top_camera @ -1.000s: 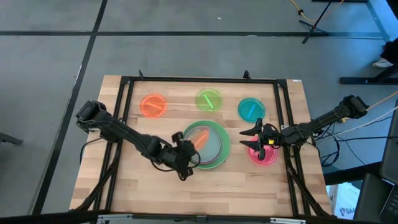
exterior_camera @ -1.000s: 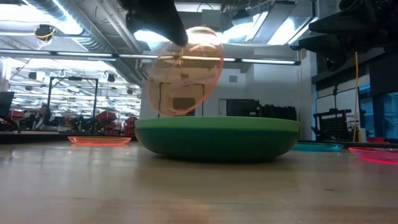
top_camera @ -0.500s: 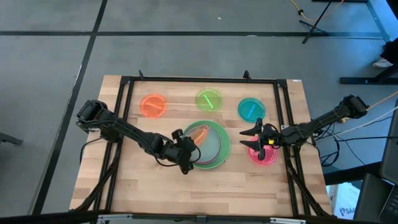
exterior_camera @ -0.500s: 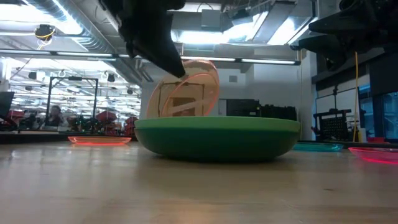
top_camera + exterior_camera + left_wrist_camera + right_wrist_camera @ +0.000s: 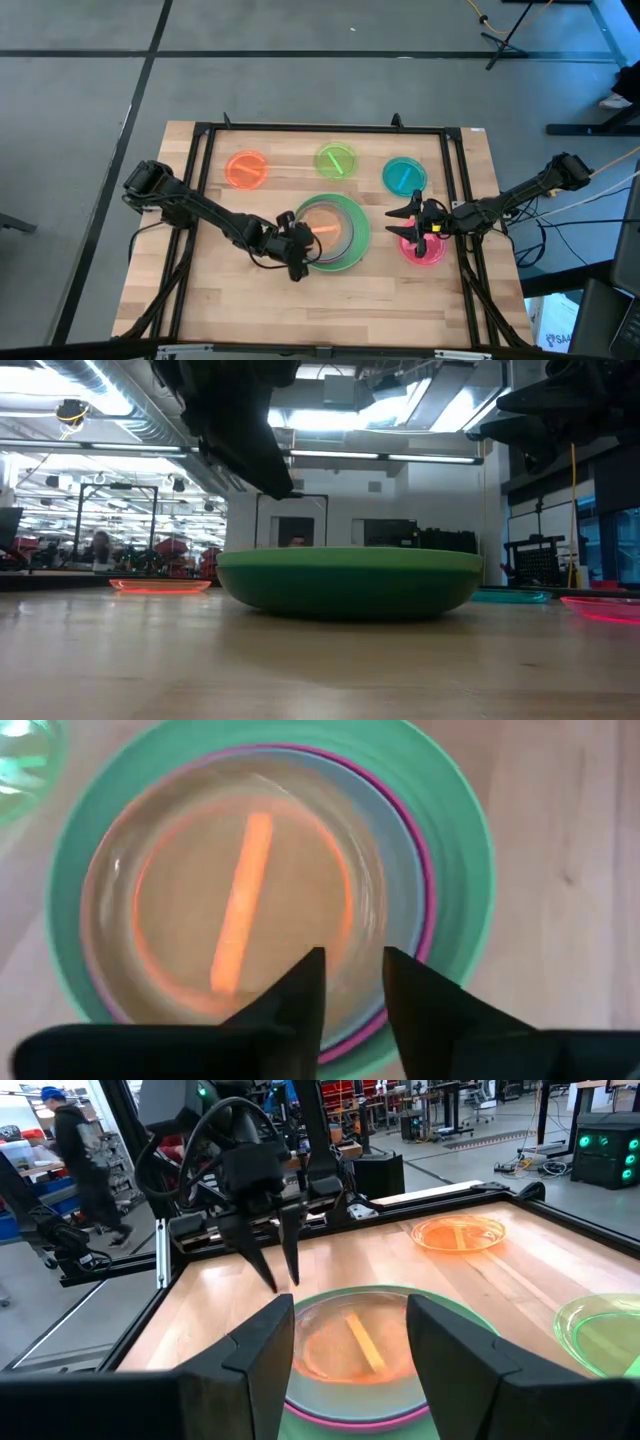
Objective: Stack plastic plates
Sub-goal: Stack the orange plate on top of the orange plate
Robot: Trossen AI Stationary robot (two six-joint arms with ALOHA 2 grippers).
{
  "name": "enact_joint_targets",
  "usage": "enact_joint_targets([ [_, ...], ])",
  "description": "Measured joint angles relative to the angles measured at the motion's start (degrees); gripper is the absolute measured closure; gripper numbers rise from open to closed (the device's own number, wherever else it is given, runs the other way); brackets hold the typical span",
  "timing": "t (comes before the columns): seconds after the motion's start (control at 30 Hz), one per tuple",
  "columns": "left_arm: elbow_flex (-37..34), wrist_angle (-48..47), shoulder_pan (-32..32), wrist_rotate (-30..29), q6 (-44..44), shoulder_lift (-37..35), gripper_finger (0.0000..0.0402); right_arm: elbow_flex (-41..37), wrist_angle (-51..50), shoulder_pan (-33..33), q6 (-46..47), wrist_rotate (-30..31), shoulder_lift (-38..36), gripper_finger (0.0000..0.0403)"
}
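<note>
A stack of plates [image 5: 340, 232] sits mid-table: green outer plates [image 5: 350, 580], a magenta rim [image 5: 425, 870], a pale blue-grey plate [image 5: 395, 860], and a translucent orange plate [image 5: 235, 905] lying flat on top. My left gripper [image 5: 352, 955] hovers just above the stack's left rim with its fingers pointing down and slightly open, clear of the plates [image 5: 282, 1280]. My right gripper [image 5: 405, 224] waits open above the red-pink plate [image 5: 427, 250] at the right. Small orange [image 5: 246, 169], lime [image 5: 336, 160] and teal [image 5: 404, 176] plates lie flat along the far side.
A black frame [image 5: 320, 128] borders the table top. Bare wood [image 5: 250, 290] lies near the front edge and left of the stack. People and workshop equipment show in the room beyond the table [image 5: 75, 1150].
The orange plate, held up tilted on edge over the stack by my left gripper a second ago, has tipped down and now lies flat inside the stack, apart from the fingers. My left gripper came down toward the stack's rim. My right arm kept still.
</note>
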Motion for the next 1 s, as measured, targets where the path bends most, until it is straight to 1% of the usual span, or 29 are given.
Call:
enact_joint_targets([
  [0.13,0.0,-1.33,0.0,3.77,-0.05,-0.81,0.0289,0.0,-0.02,0.0,0.0,0.0,0.01,0.0215],
  [0.23,0.0,-4.39,-0.07,4.13,-1.19,-2.62,0.0289,0.0,-0.09,0.0,0.0,0.0,0.0,0.0215],
  [0.37,0.02,-11.95,-0.01,2.21,-4.22,-5.72,0.0291,0.0,-0.31,-0.01,0.0,0.0,0.01,0.0215],
  [0.5,0.02,-23.28,0.34,-1.81,-9.28,-8.48,0.0291,0.0,-0.35,0.0,0.0,0.0,0.0,0.0215],
  [0.6,0.09,-32.54,1.43,-4.56,-13.94,-9.18,0.0291,0.0,-0.47,0.0,0.0,0.0,0.02,0.0215],
  [0.7,-0.11,-39.57,3.39,-5.33,-16.18,-8.93,0.0291,0.0,-0.5,0.0,-0.01,0.0,0.02,0.0215],
  [0.8,-2.28,-40.2,6.17,-5.38,-15.05,-8.64,0.0291,0.0,-0.52,-0.01,-0.01,0.02,0.02,0.0215],
  [0.93,-7.72,-36.57,10.47,-5.41,-12.81,-8.65,0.0291,0.0,-0.52,-0.01,-0.02,0.26,0.01,0.0215],
  [1.0,-10.67,-35.08,12.53,-5.35,-10.25,-8.63,0.0291,0.0,-0.57,0.0,-0.02,1.1,0.0,0.0215],
])
